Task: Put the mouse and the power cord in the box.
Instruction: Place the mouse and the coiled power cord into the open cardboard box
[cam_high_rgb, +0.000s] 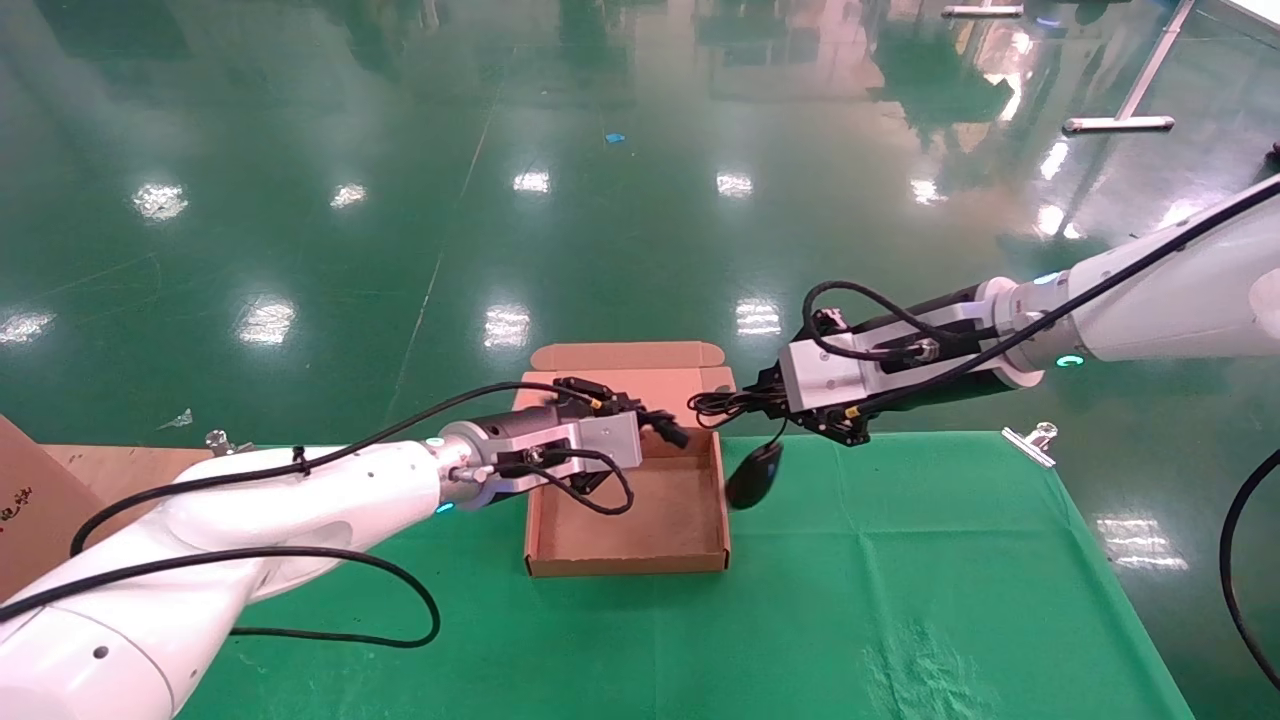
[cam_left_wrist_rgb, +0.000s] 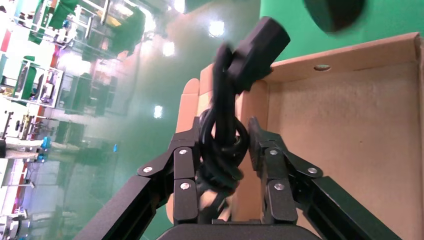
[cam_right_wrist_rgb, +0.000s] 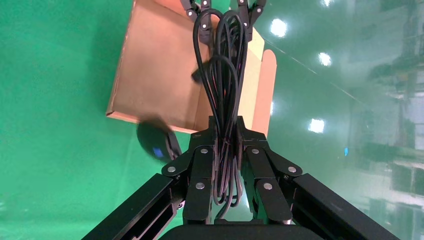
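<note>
The brown cardboard box (cam_high_rgb: 690, 500) lies open on the green cloth, lid folded back. My left gripper (cam_high_rgb: 655, 420) hovers over the box's back left part, opening around the knotted power cord (cam_left_wrist_rgb: 222, 150). Its chunky plug (cam_left_wrist_rgb: 260, 52) sticks out past the fingertips, above the box floor (cam_left_wrist_rgb: 345, 125). My right gripper (cam_high_rgb: 738, 402) is just beyond the box's back right corner, shut on the bundled thin mouse cable (cam_right_wrist_rgb: 222, 75). The black mouse (cam_high_rgb: 755, 475) dangles below it, outside the right wall of the box (cam_right_wrist_rgb: 155, 70), just above the cloth. The mouse (cam_right_wrist_rgb: 155, 142) shows blurred.
The green cloth (cam_high_rgb: 900, 600) covers the table, held by metal clips at the back right (cam_high_rgb: 1035, 440) and back left (cam_high_rgb: 215, 440). A brown cardboard piece (cam_high_rgb: 20, 500) stands at the far left. Beyond the table's back edge is glossy green floor.
</note>
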